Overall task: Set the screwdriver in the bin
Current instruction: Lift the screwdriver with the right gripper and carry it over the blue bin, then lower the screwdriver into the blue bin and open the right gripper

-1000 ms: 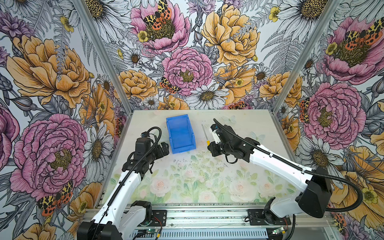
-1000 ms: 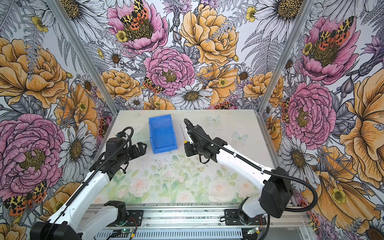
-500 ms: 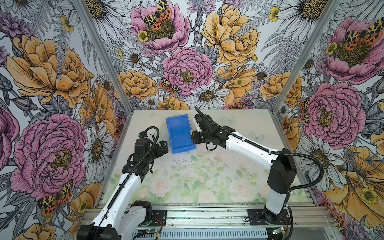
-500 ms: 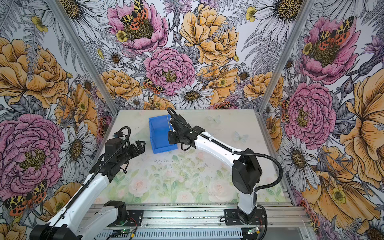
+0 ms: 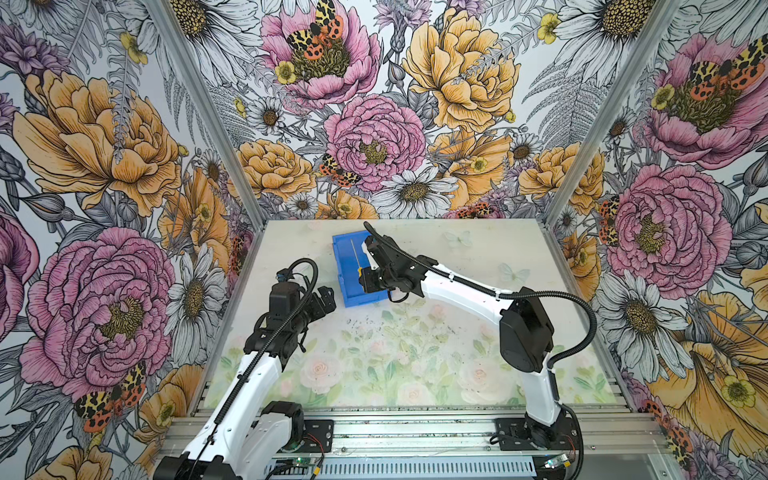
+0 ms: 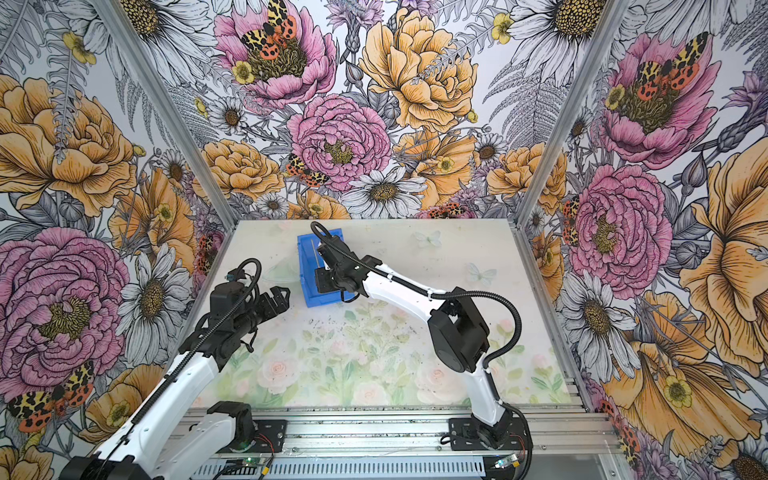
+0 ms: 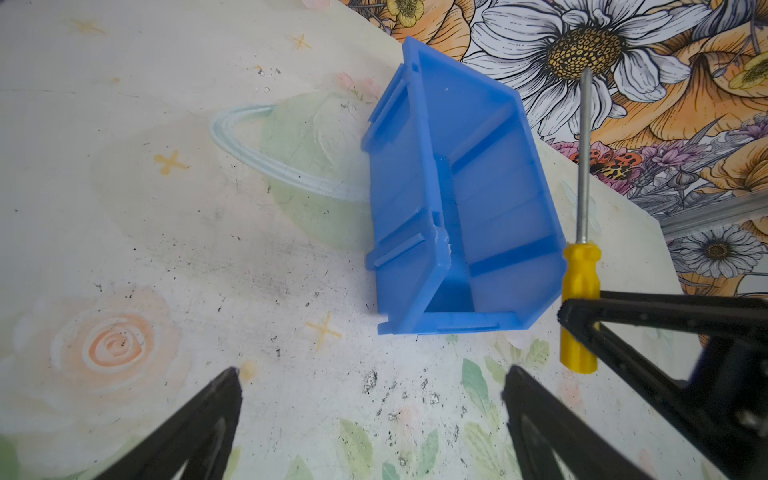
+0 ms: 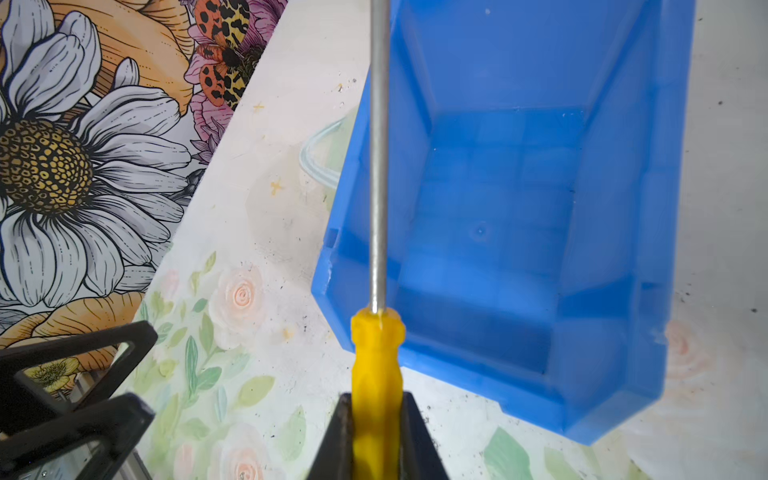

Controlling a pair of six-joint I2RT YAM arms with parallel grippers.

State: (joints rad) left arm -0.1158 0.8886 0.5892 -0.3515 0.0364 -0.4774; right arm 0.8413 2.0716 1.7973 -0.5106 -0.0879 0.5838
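Right hand point(image 8: 377, 399) clamps the screwdriver point(image 8: 377, 349) by its handle, shaft near the bin point(image 8: 615, 208) side wall. Best centre it, lower, then release. Left hand point(image 7: 372, 374) wide, empty.

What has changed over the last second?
The right tool, shut on the yellow-handled screwdriver, swung left from beside the blue bin to above it; nothing released. The open left tool and the bin stayed put.

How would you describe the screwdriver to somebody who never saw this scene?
On the floral table, find the blue bin near the back wall. The right gripper holds the screwdriver close to it: the only thing with a yellow handle and thin metal shaft.
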